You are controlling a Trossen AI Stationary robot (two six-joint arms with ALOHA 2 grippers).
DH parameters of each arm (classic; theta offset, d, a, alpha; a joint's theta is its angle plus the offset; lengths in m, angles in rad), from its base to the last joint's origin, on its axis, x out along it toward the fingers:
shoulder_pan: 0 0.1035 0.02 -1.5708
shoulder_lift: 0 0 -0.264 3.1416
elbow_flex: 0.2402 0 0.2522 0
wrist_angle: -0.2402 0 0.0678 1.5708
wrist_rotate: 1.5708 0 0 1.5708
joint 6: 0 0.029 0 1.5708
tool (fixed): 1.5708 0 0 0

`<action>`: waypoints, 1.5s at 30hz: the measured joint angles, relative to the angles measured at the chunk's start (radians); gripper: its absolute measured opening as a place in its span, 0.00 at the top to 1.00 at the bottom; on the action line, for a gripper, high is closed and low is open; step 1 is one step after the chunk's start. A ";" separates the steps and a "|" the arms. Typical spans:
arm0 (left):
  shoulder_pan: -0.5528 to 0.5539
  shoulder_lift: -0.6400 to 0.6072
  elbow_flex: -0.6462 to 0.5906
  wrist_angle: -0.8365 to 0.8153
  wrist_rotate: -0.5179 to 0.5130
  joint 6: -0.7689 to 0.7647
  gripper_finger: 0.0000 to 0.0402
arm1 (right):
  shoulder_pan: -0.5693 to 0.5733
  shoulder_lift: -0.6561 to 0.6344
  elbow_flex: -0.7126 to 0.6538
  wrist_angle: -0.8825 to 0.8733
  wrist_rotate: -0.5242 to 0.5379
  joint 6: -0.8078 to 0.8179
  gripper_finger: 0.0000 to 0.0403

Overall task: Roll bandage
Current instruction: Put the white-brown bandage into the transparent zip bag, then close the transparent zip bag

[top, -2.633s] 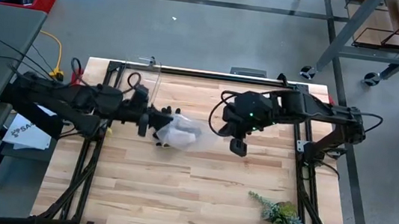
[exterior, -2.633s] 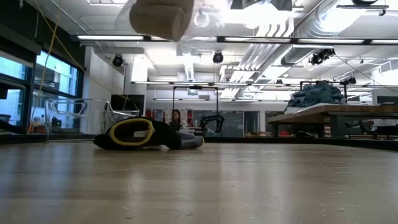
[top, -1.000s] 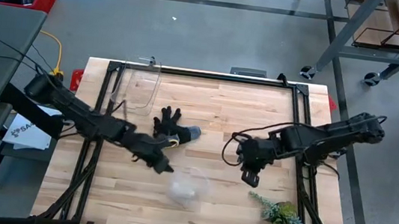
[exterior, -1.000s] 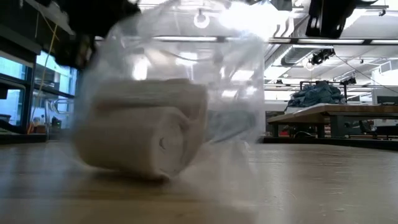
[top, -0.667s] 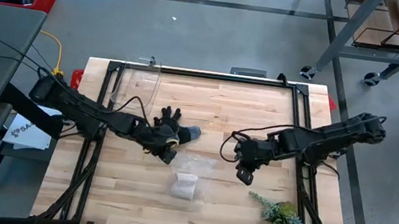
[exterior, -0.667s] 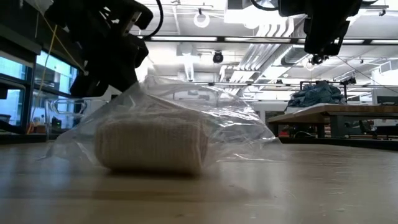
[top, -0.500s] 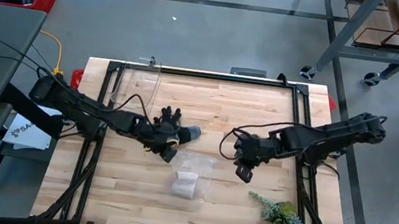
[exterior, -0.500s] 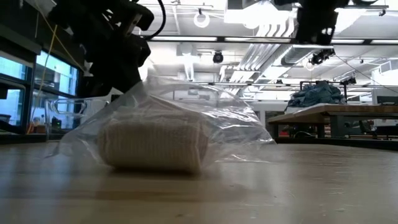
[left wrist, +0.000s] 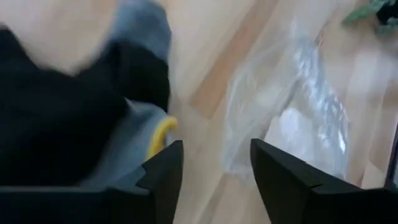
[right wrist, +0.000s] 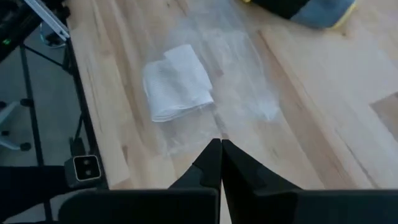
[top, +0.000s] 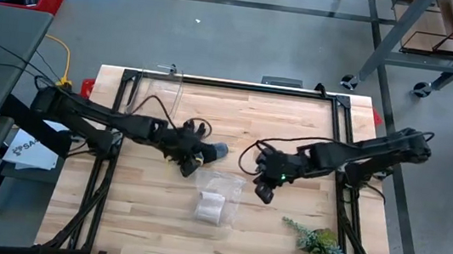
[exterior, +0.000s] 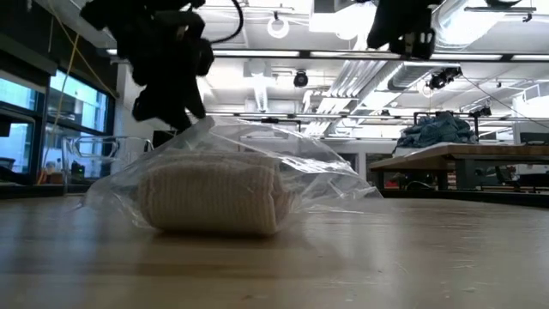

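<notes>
The bandage (top: 211, 205) is a rolled-up white wad inside a crinkly clear plastic bag (top: 221, 193). It lies on its side on the wooden table, and shows in the low view as bandage (exterior: 210, 202) and in the right wrist view as bandage (right wrist: 177, 90). My left gripper (top: 190, 166) stands open at the bag's far left, next to a black-and-grey glove (top: 198, 147); between its fingers, left gripper (left wrist: 214, 171), there is bare table and the bag's edge. My right gripper (top: 263, 193) hovers shut to the right of the bag, fingertips together in its own view, right gripper (right wrist: 221, 155).
A green plant sprig (top: 317, 242) lies at the near right. A clear plastic container (top: 158, 98) stands at the far left. The glove (left wrist: 74, 124) lies just beside my left gripper's finger. Bare wood (top: 296, 118) stretches along the far side.
The bag with the bandage has come down from the air and settled flat on the table. My left gripper has drawn away from it and down, to the glove. My right gripper has moved toward the table's near side, closer to the bag.
</notes>
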 joint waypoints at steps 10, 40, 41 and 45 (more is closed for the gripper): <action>-0.124 0.023 0.033 0.044 -0.027 0.078 0.65 | 0.008 0.258 0.000 0.218 -0.124 -0.001 1.00; -0.435 0.345 0.034 0.103 -0.395 -0.371 1.00 | -0.138 0.521 0.000 0.361 -0.215 -0.133 1.00; -0.435 0.352 0.034 0.078 -0.390 -0.368 1.00 | -0.138 0.526 0.000 0.355 -0.215 -0.139 1.00; -0.448 0.355 0.035 -0.007 -0.331 -0.334 1.00 | -0.138 0.527 0.000 0.311 -0.214 -0.168 1.00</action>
